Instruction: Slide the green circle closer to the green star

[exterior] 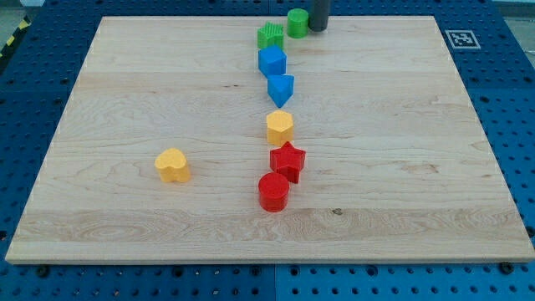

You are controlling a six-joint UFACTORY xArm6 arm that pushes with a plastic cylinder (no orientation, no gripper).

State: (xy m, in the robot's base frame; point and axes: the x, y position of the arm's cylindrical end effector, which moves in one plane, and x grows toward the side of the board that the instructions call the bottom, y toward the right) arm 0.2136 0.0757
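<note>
My tip [318, 29] ends a straight, dark rod, near black in colour. It looks round and plain. Only its short lower part shows.

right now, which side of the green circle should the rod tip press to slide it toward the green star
Press the green round cylinder block on its side facing the view's right. The green star-shaped block sits just to the view's left and slightly lower, so a leftward push closes the gap. My tip already stands right beside that face.
</note>
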